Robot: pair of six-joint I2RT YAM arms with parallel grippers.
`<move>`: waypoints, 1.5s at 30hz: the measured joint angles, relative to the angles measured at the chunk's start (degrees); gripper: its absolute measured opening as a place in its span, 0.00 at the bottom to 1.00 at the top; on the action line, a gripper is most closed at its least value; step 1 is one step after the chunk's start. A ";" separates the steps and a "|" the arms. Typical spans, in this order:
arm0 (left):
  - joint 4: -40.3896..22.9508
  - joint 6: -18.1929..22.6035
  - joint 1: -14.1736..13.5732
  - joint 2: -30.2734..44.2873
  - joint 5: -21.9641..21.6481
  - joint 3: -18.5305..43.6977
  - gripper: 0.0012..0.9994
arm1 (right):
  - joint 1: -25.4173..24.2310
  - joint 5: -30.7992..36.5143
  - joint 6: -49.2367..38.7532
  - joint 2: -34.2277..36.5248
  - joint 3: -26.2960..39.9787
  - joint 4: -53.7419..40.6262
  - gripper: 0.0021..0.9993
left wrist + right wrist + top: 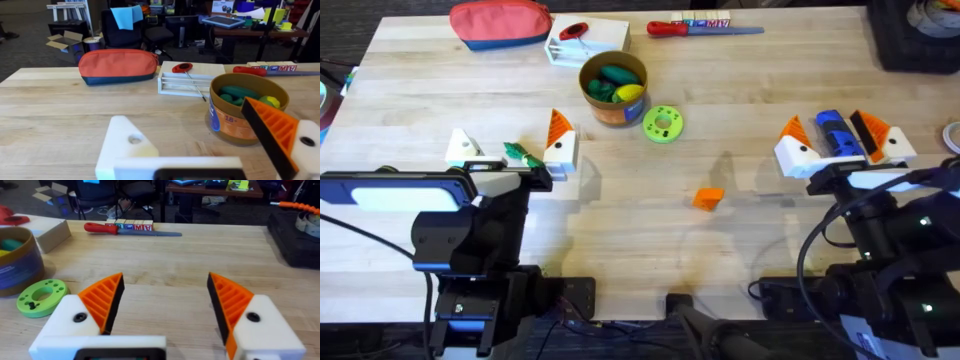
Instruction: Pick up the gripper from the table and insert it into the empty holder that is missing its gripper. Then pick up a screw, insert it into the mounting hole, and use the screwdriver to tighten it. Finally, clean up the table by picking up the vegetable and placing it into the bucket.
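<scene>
Orange gripper [709, 198] lies loose mid-table, at 8 o'clock of the right gripper [833, 132]: wide open, empty. Left gripper [512, 150] wide open, its bare finger probably the holder [465, 148]. Descend straight, square the pads on flat faces.

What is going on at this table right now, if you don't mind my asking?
Nothing is being held at this moment. Both the left gripper and the right gripper are open, well above the table. The small orange gripper lies on the wood between the arms, not yet fitted into the holder, which has no orange pad. The vegetable lies by the left gripper, outside the bucket.
</scene>
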 joint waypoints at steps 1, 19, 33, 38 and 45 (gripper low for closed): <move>0.00 0.00 0.00 0.00 0.00 0.00 0.99 | 0.00 0.00 0.00 0.00 0.00 0.00 0.99; -18.62 0.80 0.00 6.03 -1.35 14.59 0.99 | 0.01 0.45 1.57 3.47 9.16 -14.19 0.99; -45.60 1.21 0.02 42.89 -10.65 51.82 0.99 | 0.02 0.68 1.75 31.90 44.53 -34.87 0.99; -49.61 -11.53 4.35 49.35 -12.27 52.04 0.99 | 0.02 0.66 1.73 37.80 48.85 -37.97 0.99; -50.24 -20.92 12.05 62.62 -4.95 52.04 0.97 | 0.01 0.68 1.74 38.40 50.31 -37.62 0.99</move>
